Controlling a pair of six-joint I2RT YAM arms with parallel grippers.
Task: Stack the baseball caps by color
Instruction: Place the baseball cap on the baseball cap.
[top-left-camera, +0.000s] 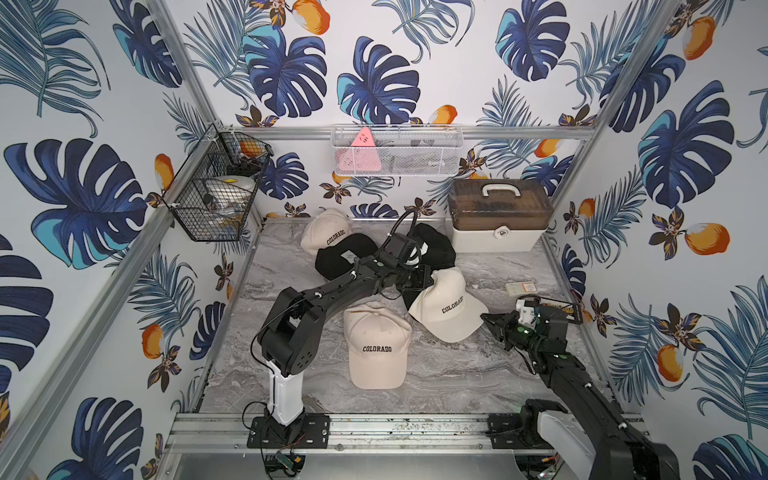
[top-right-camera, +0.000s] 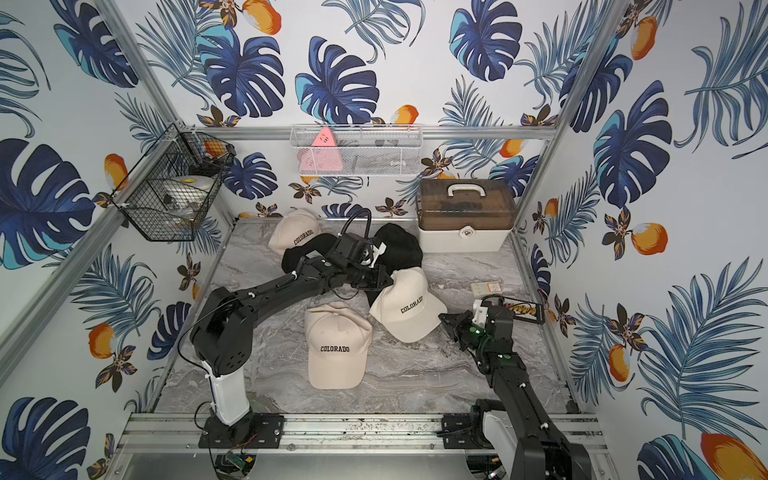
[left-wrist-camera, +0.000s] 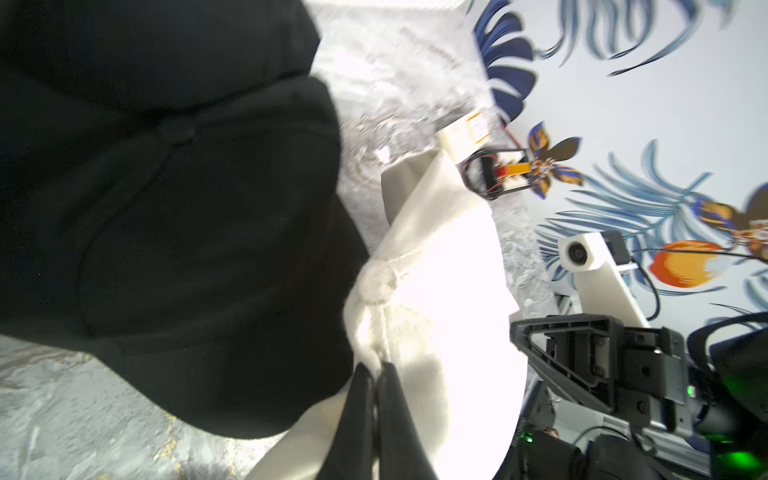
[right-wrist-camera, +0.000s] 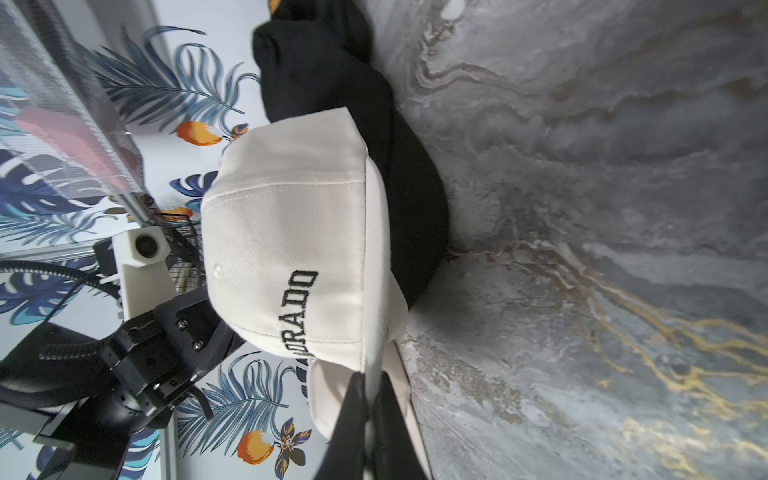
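Right gripper (right-wrist-camera: 371, 380): jaws closed on the brim edge of a cream cap (top-left-camera: 446, 309). Left gripper (left-wrist-camera: 376, 372): jaws pinched on the same cap's crown fabric, apparently just beside the top button, though that view is blurred. The cap sits mid-way across the table (top-left-camera: 457, 374), partly over a black cap (right-wrist-camera: 415, 199). Step in hand: two-armed pickup of this cap. The next move calls for both arms to rise together and carry it onto the front cream cap (top-left-camera: 376, 347), crowns aligned.
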